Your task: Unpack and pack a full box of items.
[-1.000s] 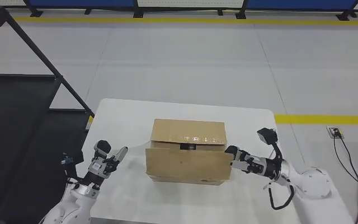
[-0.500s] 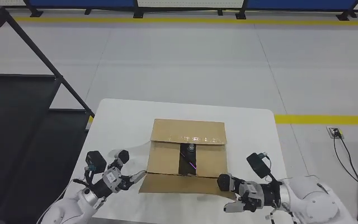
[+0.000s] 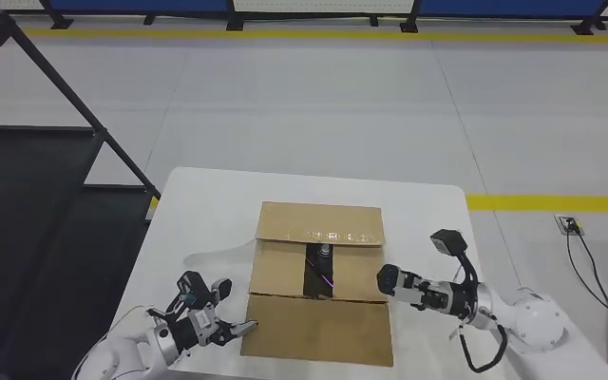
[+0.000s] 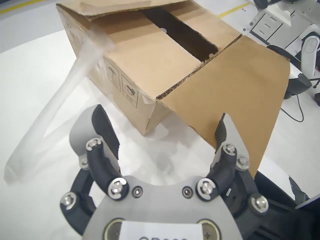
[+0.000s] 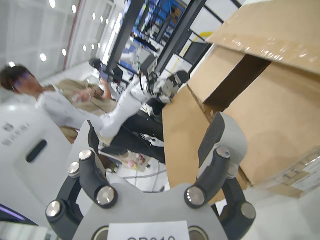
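A brown cardboard box [image 3: 318,271] stands mid-table, its far flap [image 3: 321,223] leaning forward over the top and its near flap [image 3: 318,330] lying flat toward me. Between the two inner flaps a dark slot [image 3: 321,271] shows some dark and purple contents. My left gripper [image 3: 231,329] is open at the near flap's left edge; in the left wrist view the left gripper [image 4: 162,126] points at the box corner [image 4: 150,116], holding nothing. My right gripper [image 3: 385,280] is open beside the box's right side. The right wrist view has the right gripper [image 5: 152,136] near the box's top edge.
A clear strip of tape [image 4: 75,71] hangs from the box's left end over the white table [image 3: 209,209]. A black frame [image 3: 85,123] stands off the table's left side. Bare tabletop lies behind the box and to both sides.
The near flap swung down from leaning over the box to sticking out above the table. My left gripper came nearer along the flap's left edge. My right gripper dipped low, then returned beside the box's right side.
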